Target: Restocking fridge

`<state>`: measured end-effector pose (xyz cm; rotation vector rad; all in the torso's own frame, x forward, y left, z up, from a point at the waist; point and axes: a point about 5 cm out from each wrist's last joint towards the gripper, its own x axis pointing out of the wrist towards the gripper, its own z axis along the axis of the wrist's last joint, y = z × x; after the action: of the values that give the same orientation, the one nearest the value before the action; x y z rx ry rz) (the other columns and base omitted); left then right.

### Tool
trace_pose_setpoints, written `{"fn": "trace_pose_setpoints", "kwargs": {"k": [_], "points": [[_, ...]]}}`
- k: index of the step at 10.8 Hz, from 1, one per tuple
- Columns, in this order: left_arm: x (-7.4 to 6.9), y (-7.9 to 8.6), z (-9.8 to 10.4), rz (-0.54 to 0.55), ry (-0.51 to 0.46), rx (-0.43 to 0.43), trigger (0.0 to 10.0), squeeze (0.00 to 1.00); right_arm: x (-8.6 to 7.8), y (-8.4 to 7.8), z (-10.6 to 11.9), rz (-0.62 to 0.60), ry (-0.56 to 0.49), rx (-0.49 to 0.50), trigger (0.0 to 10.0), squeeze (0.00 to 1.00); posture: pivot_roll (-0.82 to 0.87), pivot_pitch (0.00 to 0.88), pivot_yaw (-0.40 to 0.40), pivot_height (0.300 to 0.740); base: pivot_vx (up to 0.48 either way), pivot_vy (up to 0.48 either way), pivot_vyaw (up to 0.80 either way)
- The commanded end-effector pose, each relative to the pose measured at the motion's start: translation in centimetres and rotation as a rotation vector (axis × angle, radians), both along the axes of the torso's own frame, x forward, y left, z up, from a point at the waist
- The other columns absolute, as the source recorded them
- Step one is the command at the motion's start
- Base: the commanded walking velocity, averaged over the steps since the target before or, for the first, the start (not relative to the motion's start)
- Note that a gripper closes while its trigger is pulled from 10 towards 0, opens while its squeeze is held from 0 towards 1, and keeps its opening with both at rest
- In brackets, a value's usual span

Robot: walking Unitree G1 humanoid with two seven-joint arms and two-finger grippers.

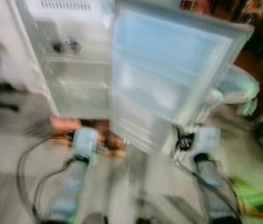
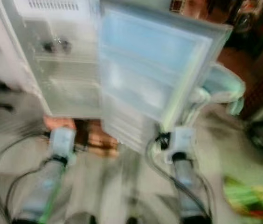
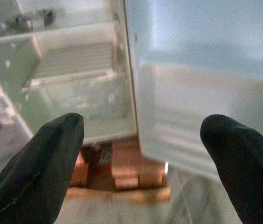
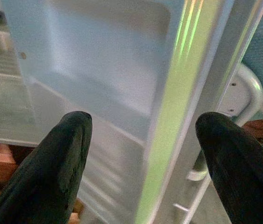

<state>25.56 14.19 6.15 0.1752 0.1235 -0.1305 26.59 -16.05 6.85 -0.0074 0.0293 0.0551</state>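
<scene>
Head views first: pretty blurry, but a small white fridge (image 1: 71, 60) can be made out straight ahead with its door (image 1: 169, 79) swung wide open toward the robot's right. Bare white shelves are seen inside the cabinet, and a dark smudge of something is sat on the upper shelf, too blurred to be identified. The fridge is propped on what looks like reddish-brown blocks (image 1: 75, 130) on a pale floor (image 1: 10, 158). Both silver arms are held out low in front: the left one below the cabinet, the right one below the door's outer edge. A pale rounded chair-like thing (image 1: 236, 88) is spotted just past the door, and something green (image 1: 257, 196) is smeared across the floor at the far right.

Left wrist view: the left gripper (image 3: 141, 154) is seen with its two black fingers (image 3: 43, 168) spread well apart, nothing held between them. It's pointed at the spot where the cabinet meets the door, with a wire shelf (image 3: 71, 63) and the blocks under the fridge framed in the gap.

Right wrist view: the right gripper (image 4: 143, 154) is likewise spread wide and empty. The door's inner liner and its edge, lit greenish, are framed between the fingers (image 4: 52, 172), close up, though contact can't be made out. A white curved tube frame (image 4: 243, 93) is seen beyond.
</scene>
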Motion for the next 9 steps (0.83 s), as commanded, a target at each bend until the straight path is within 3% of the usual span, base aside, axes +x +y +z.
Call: {"fn": "trace_pose_setpoints", "kwargs": {"k": [1,2,5,9], "points": [[0.22,-0.23,0.46,-0.003,-0.019,0.002,10.0,0.0,0.1,-0.61,0.24,-0.012,-0.009,-0.014,10.0,0.0,0.13,0.08,-0.021,0.74,0.0,0.0,0.0],[0.23,-0.24,0.48,-0.001,-0.02,-0.003,10.0,0.0,0.12,-0.64,0.36,-0.005,-0.016,-0.026,10.0,0.0,0.13,0.08,-0.021,0.74,0.0,0.0,0.0],[0.27,-0.08,1.17,-0.015,-0.06,-0.021,10.0,0.0,0.2,-0.74,0.7,-0.015,-0.035,-0.026,10.0,0.0,0.13,0.079,-0.018,0.74,0.0,0.0,0.66],[0.24,0.41,1.21,-0.01,-0.059,-0.024,10.0,0.0,0.78,-1.52,1.13,-0.076,-0.055,-0.056,10.0,0.0,0.13,0.073,-0.021,0.74,0.31,0.0,0.0]]}}
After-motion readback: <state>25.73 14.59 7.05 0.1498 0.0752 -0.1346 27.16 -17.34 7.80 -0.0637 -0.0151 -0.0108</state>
